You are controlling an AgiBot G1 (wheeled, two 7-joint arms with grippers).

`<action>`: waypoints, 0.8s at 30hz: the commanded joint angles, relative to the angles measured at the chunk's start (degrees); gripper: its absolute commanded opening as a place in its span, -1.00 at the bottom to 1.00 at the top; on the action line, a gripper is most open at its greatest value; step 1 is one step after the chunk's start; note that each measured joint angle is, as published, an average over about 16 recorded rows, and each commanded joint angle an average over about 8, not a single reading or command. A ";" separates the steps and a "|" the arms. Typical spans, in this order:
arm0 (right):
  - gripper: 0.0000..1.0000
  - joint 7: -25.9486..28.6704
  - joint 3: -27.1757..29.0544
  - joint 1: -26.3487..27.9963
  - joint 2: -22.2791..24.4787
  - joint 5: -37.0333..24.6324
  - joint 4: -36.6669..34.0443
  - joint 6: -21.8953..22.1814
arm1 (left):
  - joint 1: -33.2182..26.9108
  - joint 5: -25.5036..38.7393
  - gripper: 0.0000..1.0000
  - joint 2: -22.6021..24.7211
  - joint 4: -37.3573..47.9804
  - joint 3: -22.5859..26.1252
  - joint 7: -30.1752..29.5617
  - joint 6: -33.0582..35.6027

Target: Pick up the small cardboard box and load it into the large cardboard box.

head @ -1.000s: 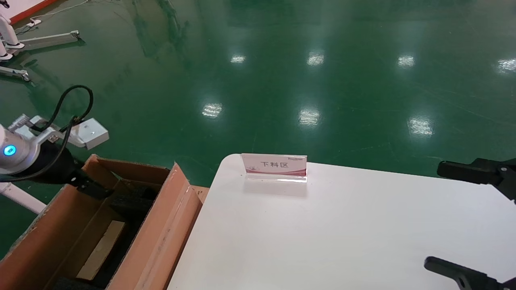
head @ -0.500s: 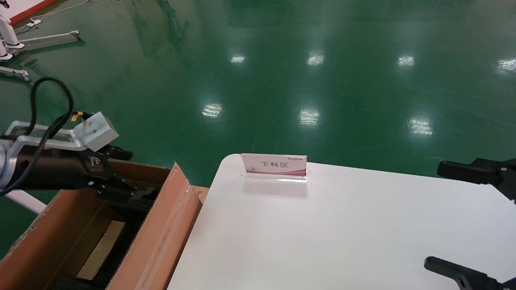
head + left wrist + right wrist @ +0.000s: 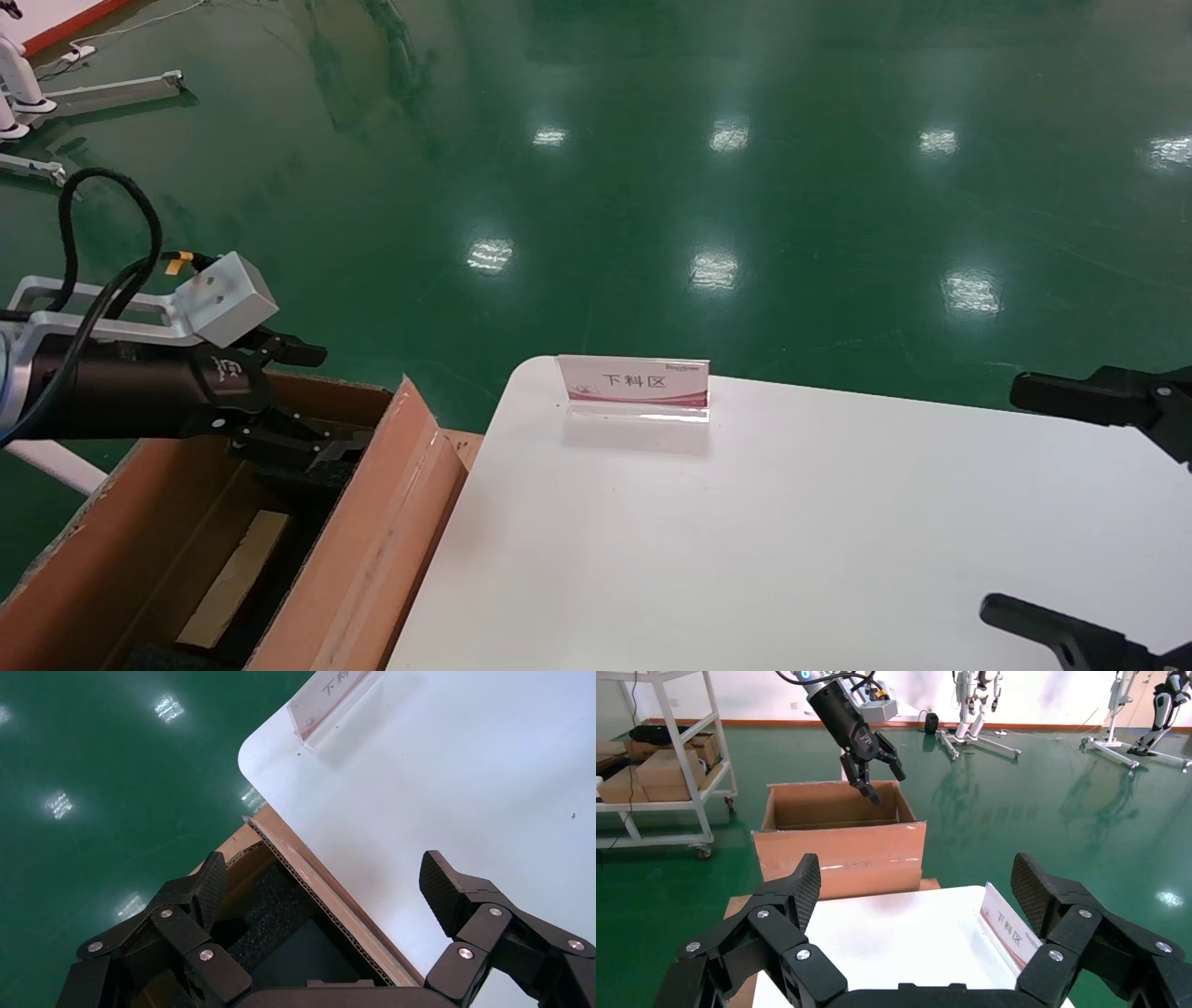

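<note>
The large cardboard box (image 3: 372, 550) stands left of the white table, flaps up, with black foam (image 3: 270, 906) inside. A pale tan rectangular face (image 3: 233, 578) lies low inside it; I cannot tell whether this is the small cardboard box, and no recycling symbol shows. My left gripper (image 3: 321, 401) is open and empty, hovering over the box's far end. The left wrist view shows it (image 3: 323, 871) above the box flap next to the table. The right wrist view shows it (image 3: 873, 769) above the box (image 3: 838, 836). My right gripper (image 3: 1010, 503) is open and empty over the table's right side, as its wrist view shows (image 3: 916, 874).
The white table (image 3: 792, 540) carries an acrylic sign holder (image 3: 635, 384) at its far edge. Green floor lies beyond. A white shelf cart with cartons (image 3: 659, 776) stands behind the large box, and robot stands (image 3: 968, 713) are farther back.
My left gripper has come up out of the large box, swung from pointing down to a downward slant, and moved toward the box's far end. The right arm has not moved.
</note>
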 commanded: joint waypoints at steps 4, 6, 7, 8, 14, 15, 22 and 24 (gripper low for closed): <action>1.00 0.00 0.00 0.00 0.00 0.00 0.00 0.00 | 2.59 -0.26 1.00 1.09 0.22 -3.00 0.39 0.57; 1.00 0.00 0.00 0.00 0.00 0.00 0.00 0.00 | 3.85 -0.50 1.00 1.54 0.34 -4.49 0.68 0.89; 1.00 0.00 0.00 0.00 0.00 0.00 0.00 0.00 | 4.56 -0.65 1.00 1.78 0.41 -5.33 0.86 1.08; 1.00 0.00 0.00 0.00 0.00 0.00 0.00 0.00 | 5.28 -0.81 1.00 2.03 0.48 -6.19 1.05 1.28; 1.00 0.00 0.00 0.00 0.00 0.00 0.00 0.00 | 10.04 -1.94 1.00 3.57 0.96 -11.87 2.37 2.59; 1.00 0.00 0.00 0.00 0.00 0.00 0.00 0.00 | 10.80 -2.13 1.00 3.81 1.04 -12.78 2.59 2.80; 1.00 0.00 0.00 -0.01 0.01 0.01 -0.01 0.01 | 16.59 -3.65 1.00 5.59 1.65 -19.72 4.33 4.46; 1.00 0.00 0.00 -0.01 0.01 0.01 -0.01 0.01 | 18.22 -4.08 1.00 6.09 1.82 -21.68 4.83 4.93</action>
